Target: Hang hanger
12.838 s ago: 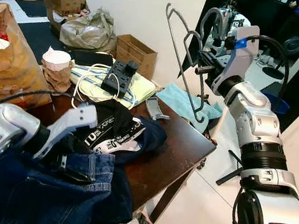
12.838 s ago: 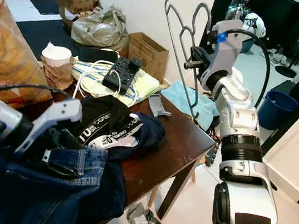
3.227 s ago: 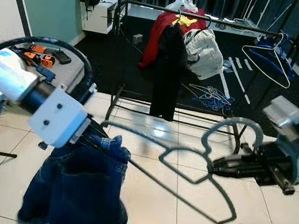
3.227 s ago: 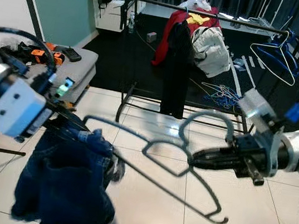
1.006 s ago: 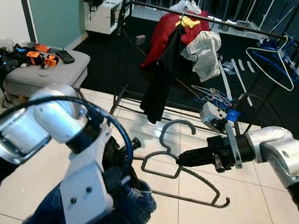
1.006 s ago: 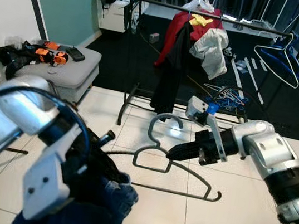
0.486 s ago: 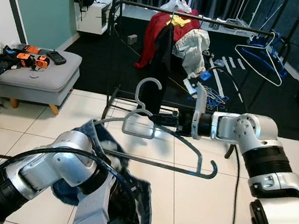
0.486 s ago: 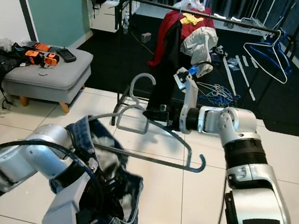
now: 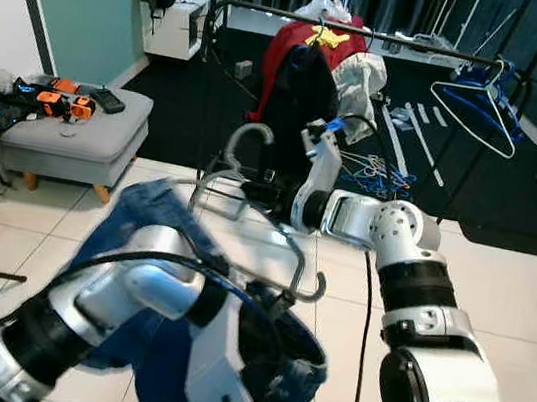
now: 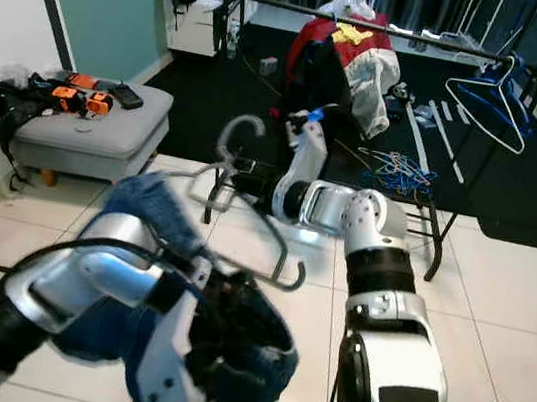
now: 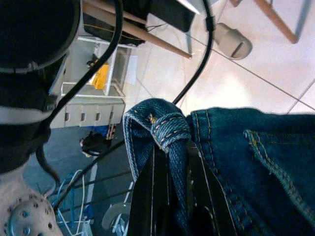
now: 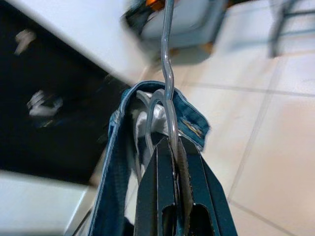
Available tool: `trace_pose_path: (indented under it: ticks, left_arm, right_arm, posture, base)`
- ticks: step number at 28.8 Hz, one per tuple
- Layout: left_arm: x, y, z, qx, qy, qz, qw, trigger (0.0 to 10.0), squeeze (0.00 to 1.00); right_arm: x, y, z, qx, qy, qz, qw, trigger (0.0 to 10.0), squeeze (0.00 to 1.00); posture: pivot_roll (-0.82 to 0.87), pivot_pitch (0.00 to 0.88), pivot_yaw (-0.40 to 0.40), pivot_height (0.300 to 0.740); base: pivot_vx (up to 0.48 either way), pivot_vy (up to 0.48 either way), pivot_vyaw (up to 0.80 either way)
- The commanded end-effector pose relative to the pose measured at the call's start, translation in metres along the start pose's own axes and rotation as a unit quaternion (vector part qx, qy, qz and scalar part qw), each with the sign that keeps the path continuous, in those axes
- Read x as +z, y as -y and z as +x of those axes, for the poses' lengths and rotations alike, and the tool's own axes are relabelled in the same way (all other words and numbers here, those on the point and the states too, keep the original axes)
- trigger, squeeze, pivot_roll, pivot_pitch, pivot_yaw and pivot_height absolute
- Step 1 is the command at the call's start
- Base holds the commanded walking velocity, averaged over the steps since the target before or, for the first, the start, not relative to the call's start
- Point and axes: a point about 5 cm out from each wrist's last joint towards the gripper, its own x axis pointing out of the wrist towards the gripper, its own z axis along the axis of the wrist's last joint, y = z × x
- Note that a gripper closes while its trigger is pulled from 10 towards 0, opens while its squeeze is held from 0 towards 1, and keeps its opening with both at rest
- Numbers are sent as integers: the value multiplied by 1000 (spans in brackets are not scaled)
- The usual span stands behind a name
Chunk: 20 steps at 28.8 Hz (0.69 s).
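So the right gripper (image 12: 170, 147) has its jaws clamped tight on the wire of the grey hanger (image 9: 249, 193), holding it up in the air over the white tiled floor (image 9: 497, 296), hook end curling upward. The hanger's long bar runs down toward the jeans (image 9: 266, 352), and in the right wrist view the denim waistband is draped right around the wire just past the fingertips. The left gripper (image 11: 170, 162) has its jaws pinched together on a bunched fold of the jeans' waistband, and the rest of the denim hangs from the left gripper low in front of the robot. Past all that there's a clothes rail (image 9: 413, 43) at the far edge of the floor with a red garment (image 9: 321, 52) and a blue hanger (image 9: 480, 101) on it, plus a grey ottoman (image 9: 56, 134) off to the left.
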Motion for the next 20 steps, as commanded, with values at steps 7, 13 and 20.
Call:
trace_pose_path:
  ticks: [7, 13, 20]
  left_arm:
    - [16, -8, 14, 41, 52, 44, 997, 10000, 0]
    - [18, -11, 12, 55, 49, 58, 996, 10000, 0]
    - [10, -19, 3, 117, 28, 51, 991, 10000, 0]
  right_arm:
    - [14, 3, -1, -67, 60, -49, 995, 10000, 0]
    - [24, -2, -2, -104, 104, -112, 983, 10000, 0]
    - [3, -51, 4, -23, 132, -376, 917, 10000, 0]
  posture:
    - [-106, 0, -31, 740]
    - [-108, 0, -24, 740]
    - [-113, 0, -24, 740]
  base:
    - [0, 0, 0]
    - [0, 0, 0]
    - [0, 0, 0]
